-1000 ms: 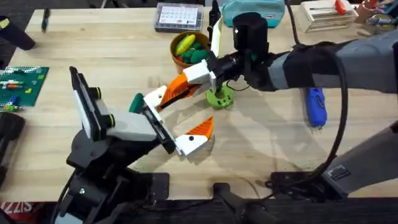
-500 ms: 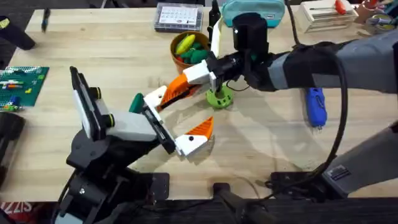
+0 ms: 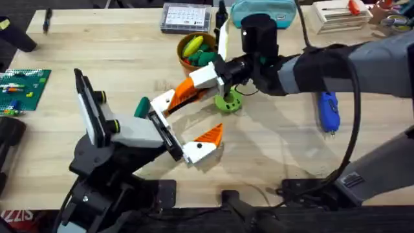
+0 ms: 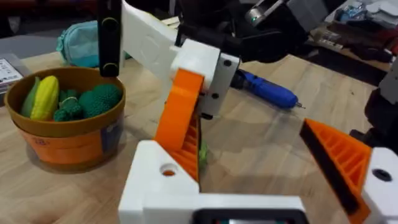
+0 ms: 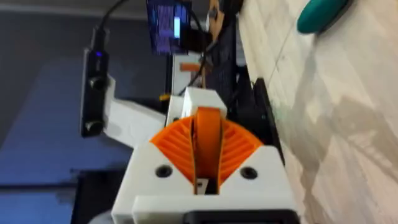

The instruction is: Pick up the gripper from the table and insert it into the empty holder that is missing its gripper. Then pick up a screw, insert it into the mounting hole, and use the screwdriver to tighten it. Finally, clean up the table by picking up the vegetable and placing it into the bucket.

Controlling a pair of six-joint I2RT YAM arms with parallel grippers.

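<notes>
The gripper of the task, an orange ribbed finger piece (image 3: 183, 94), stands in the white holder (image 3: 162, 103) on my left arm. My right gripper (image 3: 199, 84) has reached in from the right and is shut on it; in the right wrist view its orange pads (image 5: 171, 146) clamp the thin orange blade (image 5: 208, 140). My left gripper (image 3: 208, 109) is open, and its other orange finger (image 3: 206, 141) is well apart. The blue screwdriver (image 3: 328, 110) lies at the right. The orange-brown bucket (image 3: 184, 63) at the back holds yellow and green vegetables (image 4: 68, 99).
A round green part (image 3: 228, 101) sits on the table just under the right gripper. A dark green object (image 3: 141, 107) lies by the left holder. At the back are a clear compartment box (image 3: 186, 17) and a teal pouch (image 3: 262, 10). A green brick plate (image 3: 22, 87) is at the far left.
The left gripper's free finger has edged very slightly toward the table's front. The right gripper keeps its hold in the same place.
</notes>
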